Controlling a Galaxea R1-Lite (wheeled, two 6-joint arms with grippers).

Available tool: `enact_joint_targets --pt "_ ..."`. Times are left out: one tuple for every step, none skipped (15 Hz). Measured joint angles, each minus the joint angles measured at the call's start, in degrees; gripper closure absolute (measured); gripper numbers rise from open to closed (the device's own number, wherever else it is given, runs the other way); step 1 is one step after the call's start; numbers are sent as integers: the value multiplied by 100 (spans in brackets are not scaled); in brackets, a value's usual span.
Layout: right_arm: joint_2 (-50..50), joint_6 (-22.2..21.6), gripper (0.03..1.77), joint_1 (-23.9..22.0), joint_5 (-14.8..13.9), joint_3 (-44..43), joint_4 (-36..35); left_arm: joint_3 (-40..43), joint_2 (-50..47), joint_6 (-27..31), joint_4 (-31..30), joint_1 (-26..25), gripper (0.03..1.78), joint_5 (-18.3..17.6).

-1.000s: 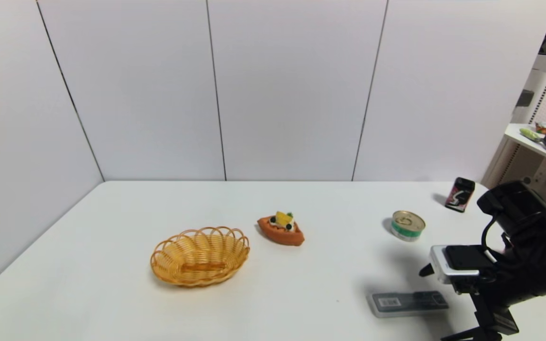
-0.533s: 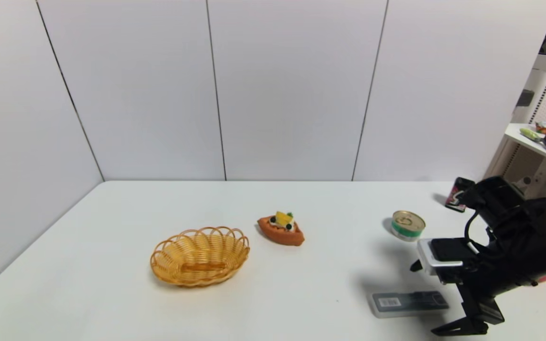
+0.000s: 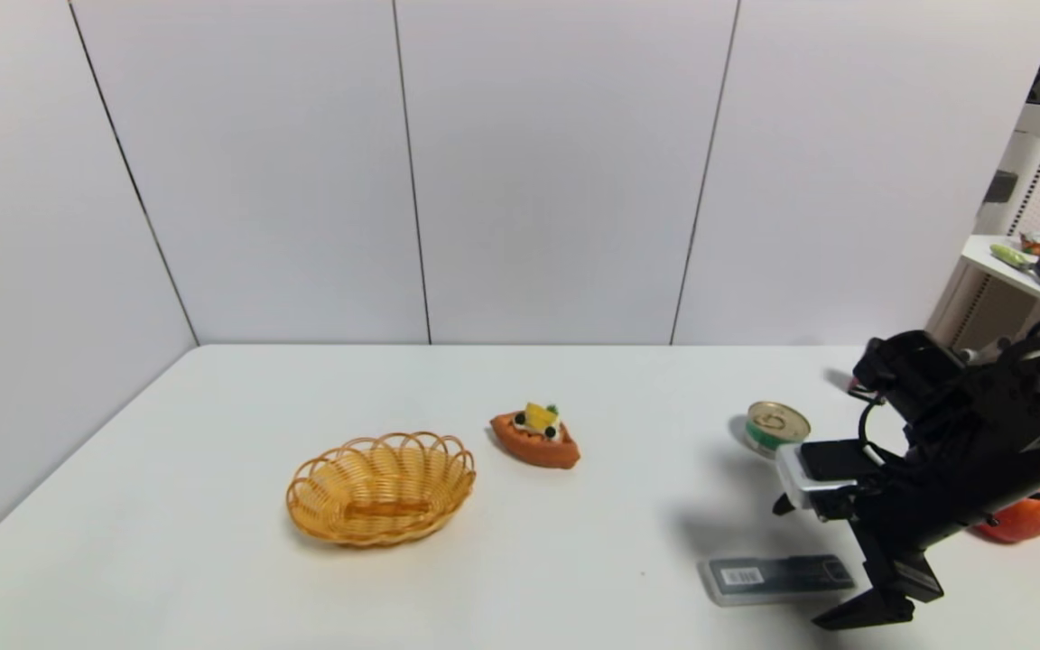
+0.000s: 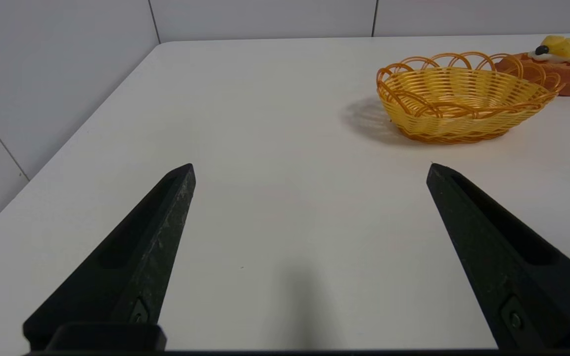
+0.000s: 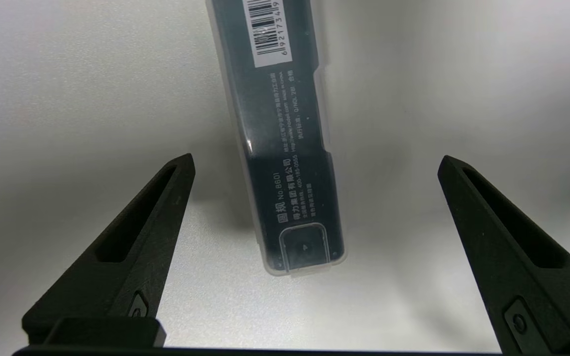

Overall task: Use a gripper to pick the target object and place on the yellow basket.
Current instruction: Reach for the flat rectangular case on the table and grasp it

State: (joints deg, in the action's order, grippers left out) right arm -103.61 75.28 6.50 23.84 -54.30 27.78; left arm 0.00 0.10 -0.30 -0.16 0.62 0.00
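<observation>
White table [image 3: 213, 542] carries the yellow-orange oval wicker basket [image 3: 381, 487], the orange boat-shaped toy tart [image 3: 534, 437] just beyond it, and a round green-banded tin [image 3: 776, 428] well to the right. An orange-red round fruit [image 3: 1021, 519] sits behind my right arm. Nothing lies between case and basket. The flat grey rectangular case [image 5: 285, 148], barcode label toward the basket, lies flat near the table's front right. My right gripper [image 5: 314, 165] hangs above its unlabelled end, fingers spread wide, touching nothing. Left gripper [image 4: 309, 168] parked low, likewise spread.
</observation>
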Motion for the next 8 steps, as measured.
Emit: enact_joint_targets --pt "-37 2 10 2 -20 -5 -2 0 0 -2 0 0 12 0" --pt "-72 2 10 2 -50 -13 -9 0 0 0 0 0 12 -2" --pt "-105 0 11 6 -52 -17 -6 0 0 -2 2 0 12 0" --pt "-135 0 31 9 -50 -17 -6 0 0 -2 0 0 12 0" --pt "-163 2 48 13 -50 -20 -6 0 0 -2 0 0 12 0" --pt "-188 -2 62 17 -56 -20 -6 0 0 -2 0 0 12 0" --pt "-201 -9 75 17 -91 -9 -4 0 0 -2 0 0 12 0" --pt "-207 -22 86 17 -122 6 2 0 0 -2 0 -2 12 0"
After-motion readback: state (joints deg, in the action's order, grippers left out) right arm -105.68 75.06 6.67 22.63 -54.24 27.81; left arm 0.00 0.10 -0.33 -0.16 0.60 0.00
